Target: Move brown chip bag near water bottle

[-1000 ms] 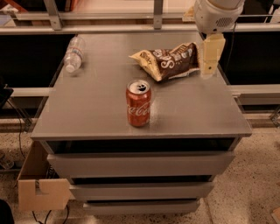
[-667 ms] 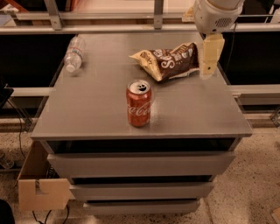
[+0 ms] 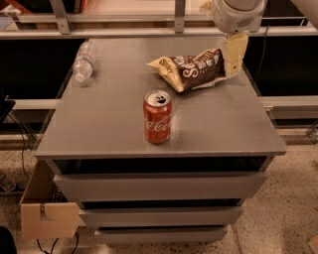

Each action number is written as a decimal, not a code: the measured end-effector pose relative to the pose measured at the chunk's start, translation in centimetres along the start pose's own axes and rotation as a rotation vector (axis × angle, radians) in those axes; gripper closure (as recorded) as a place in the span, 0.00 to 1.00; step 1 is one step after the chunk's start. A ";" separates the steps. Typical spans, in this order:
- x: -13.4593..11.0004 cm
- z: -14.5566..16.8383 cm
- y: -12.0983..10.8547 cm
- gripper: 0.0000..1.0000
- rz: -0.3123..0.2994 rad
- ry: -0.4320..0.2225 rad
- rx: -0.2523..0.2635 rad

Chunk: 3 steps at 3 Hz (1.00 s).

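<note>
Grey metal tabletop (image 3: 208, 124) shows nothing moved: crinkled brown chip bag (image 3: 191, 69) lies back-right, gripper (image 3: 233, 54) stays at its right end, grip unclear; clear plastic water bottle (image 3: 83, 60) waits far left, transfer unstarted.

Your gripper (image 3: 234, 55) hangs tilted below its white wrist (image 3: 238, 15), at the view's upper right.

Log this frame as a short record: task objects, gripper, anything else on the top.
brown chip bag: lying far right on the grey cabinet top
water bottle: on its side, far left corner
gripper: at the bag's right end
red soda can: upright, near centre, apart from both
task state: bag not yet near bottle
</note>
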<state>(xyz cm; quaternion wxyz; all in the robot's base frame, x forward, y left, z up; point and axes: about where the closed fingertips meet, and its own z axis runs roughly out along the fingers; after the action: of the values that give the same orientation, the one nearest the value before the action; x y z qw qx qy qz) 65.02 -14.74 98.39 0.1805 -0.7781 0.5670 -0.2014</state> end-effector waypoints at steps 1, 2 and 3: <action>-0.1 1.3 -2.0 0.00 -0.113 0.033 0.037; -1.0 3.1 -3.0 0.00 -0.211 0.032 0.022; -2.1 5.1 -3.4 0.00 -0.262 -0.007 -0.016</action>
<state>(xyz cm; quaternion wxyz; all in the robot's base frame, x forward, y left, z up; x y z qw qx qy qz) 69.81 -11.51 95.49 0.1483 -0.8476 0.4614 -0.2161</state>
